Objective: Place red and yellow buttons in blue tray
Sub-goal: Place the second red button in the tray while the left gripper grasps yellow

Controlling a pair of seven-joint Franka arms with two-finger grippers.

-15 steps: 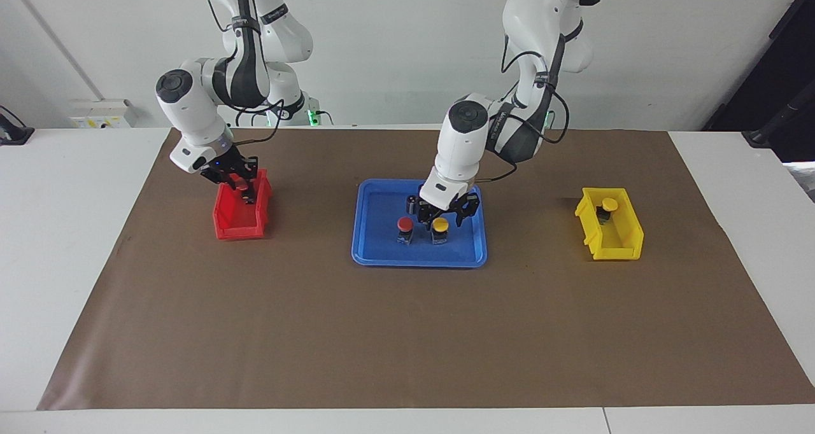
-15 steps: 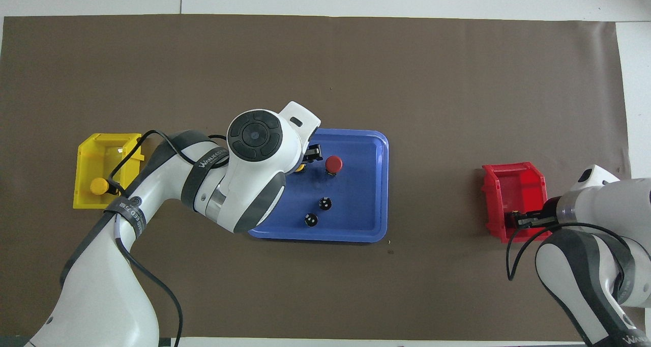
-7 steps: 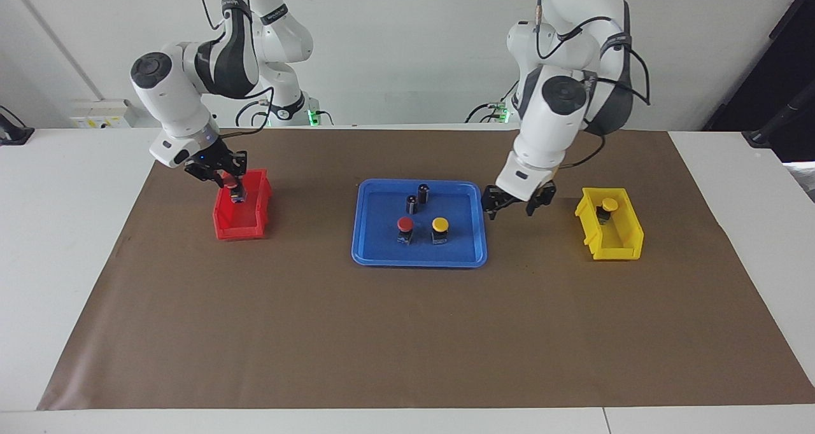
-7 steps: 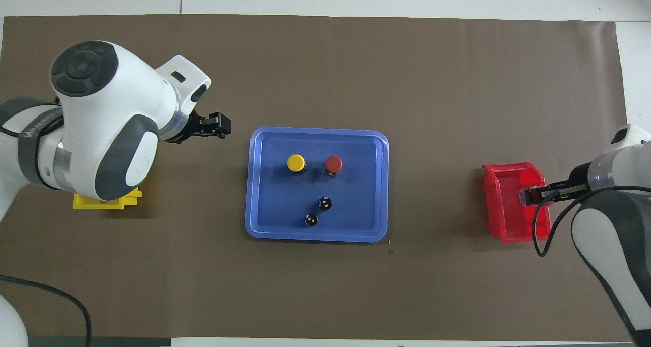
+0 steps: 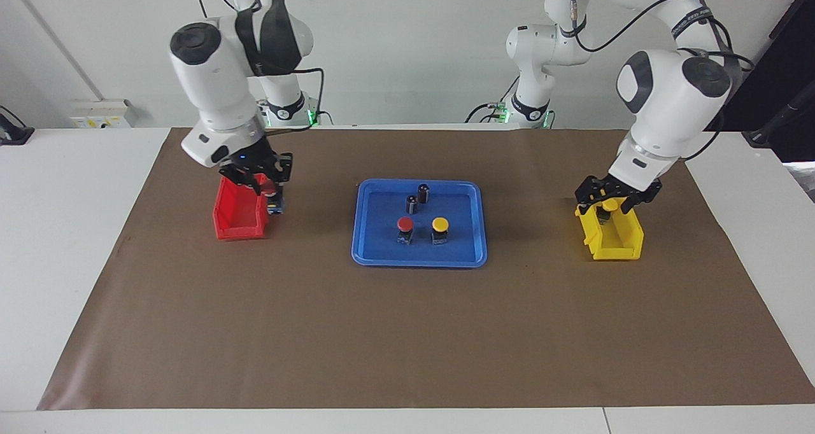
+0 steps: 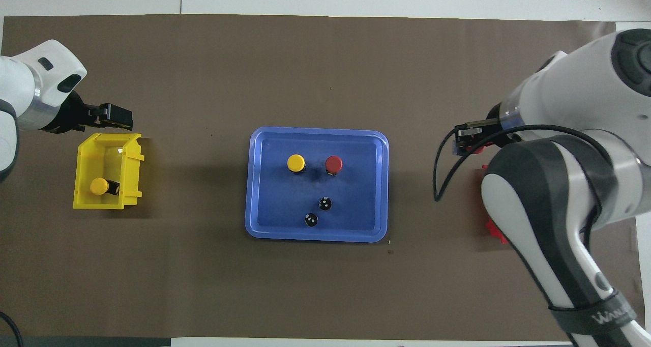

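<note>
The blue tray (image 5: 420,259) (image 6: 315,237) lies mid-table. In it stand one red button (image 5: 405,224) (image 6: 333,163) and one yellow button (image 5: 440,224) (image 6: 296,162). My right gripper (image 5: 271,193) (image 6: 464,142) is shut on a second red button (image 5: 271,189), held over the tray-side rim of the red bin (image 5: 239,221). My left gripper (image 5: 610,198) (image 6: 118,118) is open and empty over the yellow bin (image 5: 614,240) (image 6: 84,174). A second yellow button (image 6: 99,185) lies in that bin.
Two dark capless cylinders (image 5: 423,192) (image 6: 325,203) stand in the tray nearer to the robots than the buttons. In the overhead view my right arm hides most of the red bin. Brown paper (image 5: 407,338) covers the table.
My left gripper moved from beside the tray to over the yellow bin. My right gripper rose out of the red bin with the red button and shifted toward the tray.
</note>
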